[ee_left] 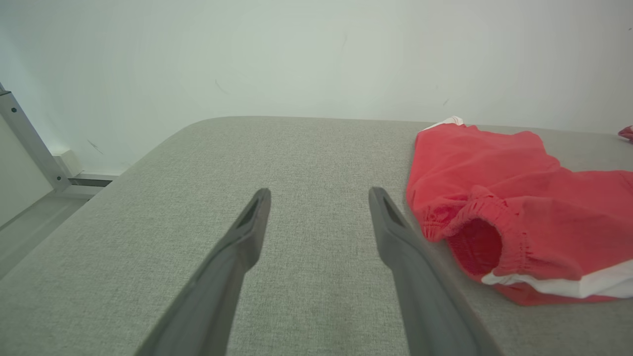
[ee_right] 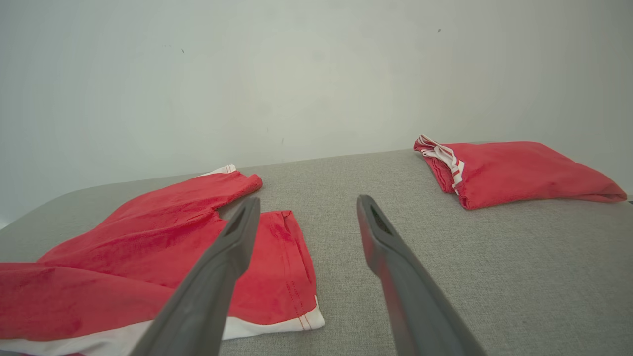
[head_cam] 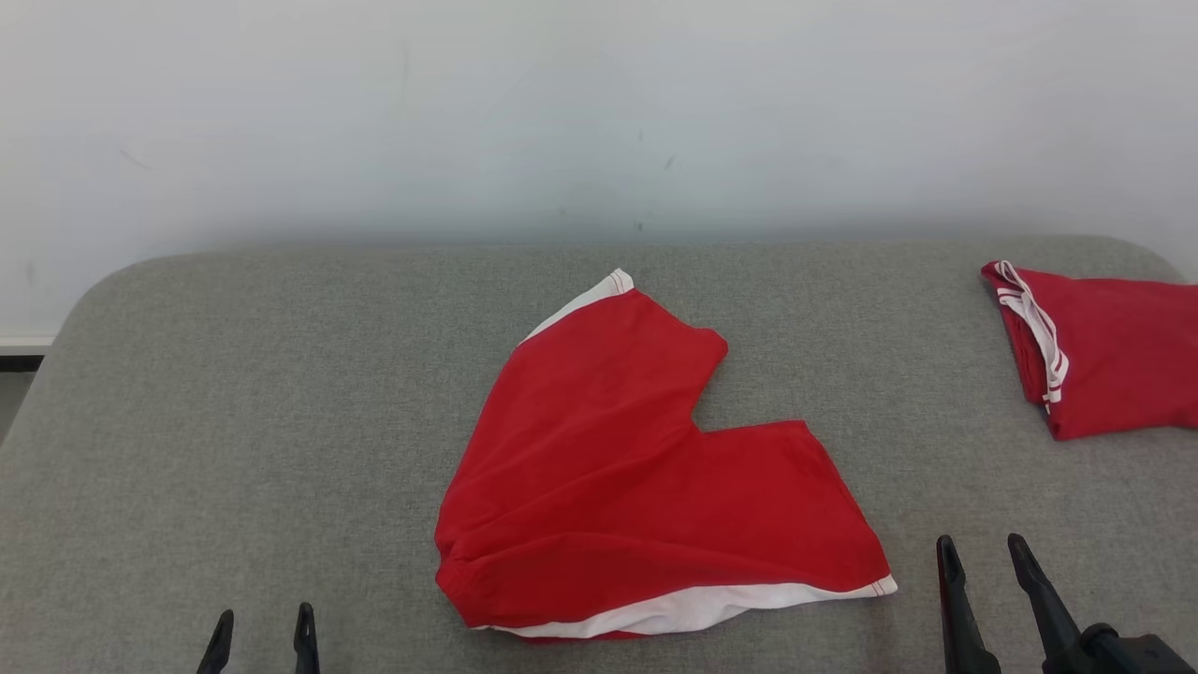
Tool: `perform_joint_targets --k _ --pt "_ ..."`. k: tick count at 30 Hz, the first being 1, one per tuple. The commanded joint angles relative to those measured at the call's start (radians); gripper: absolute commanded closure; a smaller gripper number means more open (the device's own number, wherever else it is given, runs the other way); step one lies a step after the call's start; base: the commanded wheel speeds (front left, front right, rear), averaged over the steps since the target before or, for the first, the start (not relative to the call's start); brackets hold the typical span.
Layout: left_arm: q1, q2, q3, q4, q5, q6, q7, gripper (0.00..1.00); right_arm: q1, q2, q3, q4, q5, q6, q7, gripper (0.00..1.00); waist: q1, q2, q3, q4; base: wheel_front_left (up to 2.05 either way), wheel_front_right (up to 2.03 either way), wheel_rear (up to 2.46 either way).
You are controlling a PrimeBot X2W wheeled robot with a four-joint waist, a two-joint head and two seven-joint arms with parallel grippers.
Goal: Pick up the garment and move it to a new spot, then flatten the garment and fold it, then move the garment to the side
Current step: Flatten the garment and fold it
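The garment (head_cam: 636, 477) is a pair of red shorts with white side trim, lying spread in the middle of the grey table (head_cam: 234, 393), its legs pointing toward the far side and the right. Its elastic waistband (ee_left: 487, 232) faces my left side. My left gripper (head_cam: 261, 625) stands open at the near left, apart from the cloth; in the left wrist view the left gripper (ee_left: 319, 198) has bare table between its fingers. My right gripper (head_cam: 983, 552) stands open just right of the garment's near right corner (ee_right: 306, 316), holding nothing.
A second red garment (head_cam: 1104, 351), folded, with white trim, lies at the far right of the table (ee_right: 494, 277). A white wall (head_cam: 599, 112) rises right behind the table. A metal frame (ee_left: 29, 143) and floor show past the table's left edge.
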Motion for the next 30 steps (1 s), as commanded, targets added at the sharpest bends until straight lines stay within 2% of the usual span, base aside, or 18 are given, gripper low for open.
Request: perform_joint_targets --k 1,7,11,15,18,30 --pt "0.011 -0.005 0.001 0.001 -0.003 0.000 -0.003 0.00 0.008 -0.006 0.000 0.001 0.006 -0.003 0.000 0.00 0.0000 0.0000 0.000 0.002 0.00 0.00 0.00" --pt "0.015 -0.006 -0.024 0.008 -0.012 -0.007 -0.003 0.00 0.005 -0.018 0.007 0.016 0.010 -0.003 0.000 0.00 0.0000 0.0000 0.002 0.009 0.00 0.00 0.00" --pt "0.014 0.028 -0.119 0.046 -0.018 -0.010 -0.003 0.00 -0.009 -0.050 0.033 0.050 0.009 -0.003 0.000 0.00 0.0000 0.0000 0.006 0.010 0.00 0.00 0.00" --pt "-0.011 0.067 -0.257 0.096 -0.055 -0.011 -0.003 0.00 -0.028 -0.081 0.055 0.101 0.018 -0.003 0.000 0.00 0.0000 0.0000 0.012 0.007 0.00 0.00 0.00" --pt "-0.039 0.086 -0.320 0.134 -0.095 -0.011 -0.003 0.00 -0.046 -0.101 0.075 0.154 0.025 -0.003 0.000 0.00 0.0000 0.0000 0.020 0.005 0.00 0.00 0.00" --pt "-0.191 0.128 -0.448 0.279 -0.155 -0.011 -0.003 0.00 -0.183 -0.132 0.168 0.330 0.039 -0.003 0.000 0.00 0.0000 0.0000 0.077 -0.016 0.00 0.00 0.00"
